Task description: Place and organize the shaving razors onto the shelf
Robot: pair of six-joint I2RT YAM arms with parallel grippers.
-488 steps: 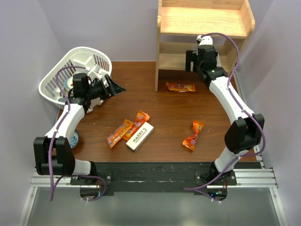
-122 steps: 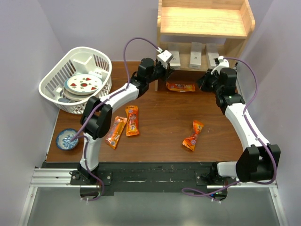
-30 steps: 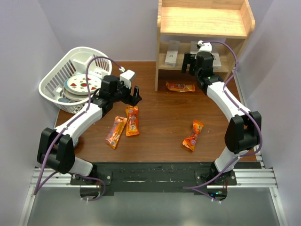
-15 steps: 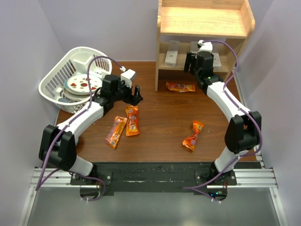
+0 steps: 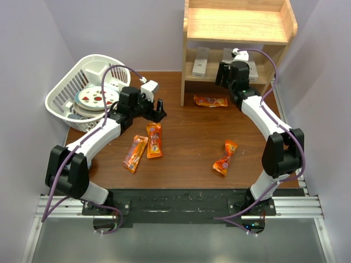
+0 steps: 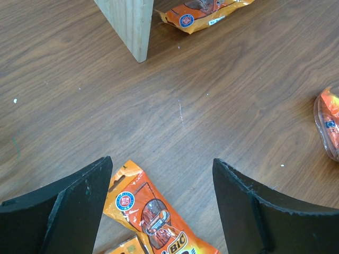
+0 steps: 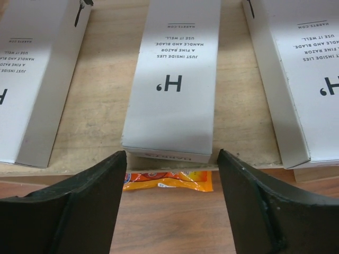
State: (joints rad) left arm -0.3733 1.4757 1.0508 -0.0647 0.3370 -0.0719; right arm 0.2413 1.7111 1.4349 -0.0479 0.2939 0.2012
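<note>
Basically all three razor boxes lie flat on the lower level of the shelf (image 5: 236, 24), side by side and apart: left box (image 7: 37, 74), middle box (image 7: 177, 74), right box (image 7: 296, 74). Their near ends sit at the front edge. They look a bit fanned in the wrist view, but that could be perspective.

Right gripper (image 7: 170, 153) is wide open and holds nothing, just near of the middle box's end, one finger to each side of it. Left gripper (image 6: 161, 160) is also open and empty, over the table (image 6: 212, 95) above an orange packet (image 6: 153, 217), well apart from the shelf.

Risks, as I judge them:
- A push farther in could make a finger clip the left or right box and skew the row.
- Closing on the middle box and backing out would drag it off the edge onto the packet (image 7: 169, 181) below.
- Lifting while under the top level could knock the shelf.

Task doesn't look nearly done, as the orange packets of razors are still on the table.
</note>
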